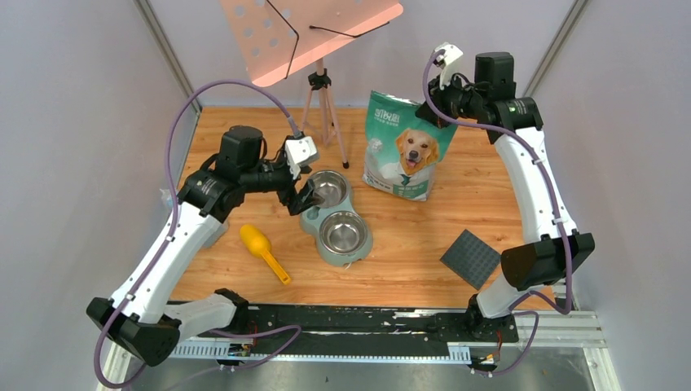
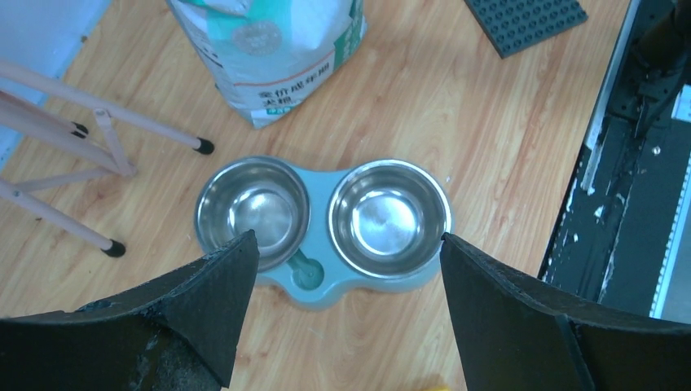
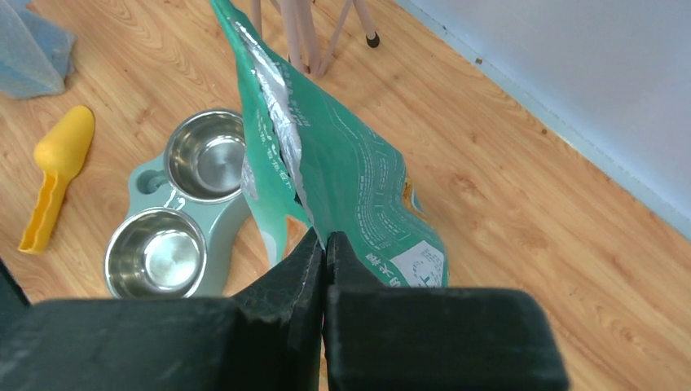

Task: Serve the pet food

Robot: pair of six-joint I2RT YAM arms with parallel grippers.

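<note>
Pet food is unseen inside the bag (image 3: 342,163), my right pincer (image 3: 324,244) clamped on its top edge, left pincer (image 2: 346,237) gaping above the bowls (image 2: 391,216); next, I judge, lift and tip.

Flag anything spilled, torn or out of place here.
No spill shows. The teal-green foil pet food bag has a ragged torn top edge, silver lining showing, pinched by the shut right gripper.

R claw (image 3: 324,243) tight on bag (image 3: 350,175) edge
</note>
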